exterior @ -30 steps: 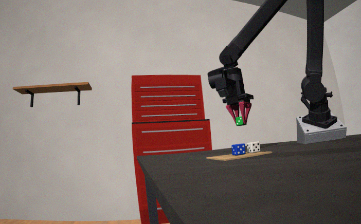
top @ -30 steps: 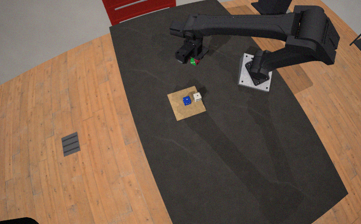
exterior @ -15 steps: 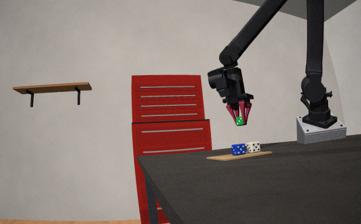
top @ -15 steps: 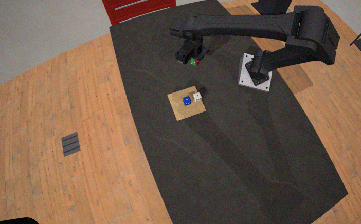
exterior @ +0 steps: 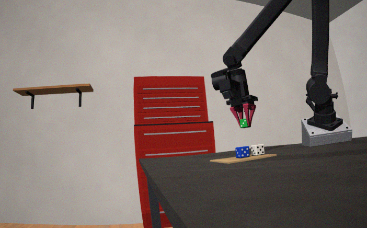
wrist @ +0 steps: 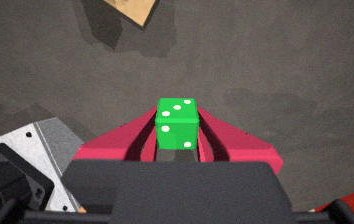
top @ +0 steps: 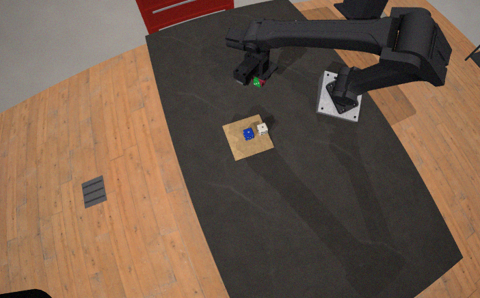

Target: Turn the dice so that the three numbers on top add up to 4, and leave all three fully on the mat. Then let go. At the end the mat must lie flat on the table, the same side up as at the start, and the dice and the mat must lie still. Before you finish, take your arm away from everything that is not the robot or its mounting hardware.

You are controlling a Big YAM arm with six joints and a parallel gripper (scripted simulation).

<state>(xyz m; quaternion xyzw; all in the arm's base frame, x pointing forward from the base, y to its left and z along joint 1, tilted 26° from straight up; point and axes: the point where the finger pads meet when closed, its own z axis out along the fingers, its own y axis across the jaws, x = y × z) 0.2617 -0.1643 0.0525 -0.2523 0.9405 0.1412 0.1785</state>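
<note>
My gripper [top: 259, 80] [exterior: 244, 124] [wrist: 177, 112] is shut on the green die [top: 257, 82] [exterior: 243, 123] [wrist: 177, 134] and holds it in the air above the dark table, off to the back side of the mat. In the wrist view its faces with three and two pips show. The blue die [top: 248, 134] [exterior: 242, 151] rests near the middle of the tan mat [top: 237, 150] [exterior: 227, 161] [wrist: 139, 11], one pip on top. The white die [top: 262, 129] [exterior: 257, 149] rests near the mat's edge towards the arm base, one pip on top. The mat lies flat.
The arm's metal base plate [top: 339, 113] [exterior: 329, 138] [wrist: 25, 145] stands on the table [top: 308, 184] [exterior: 264, 189], right of the mat in the top view. A red drawer cabinet [top: 186, 16] [exterior: 173, 141] stands beyond the table's far end.
</note>
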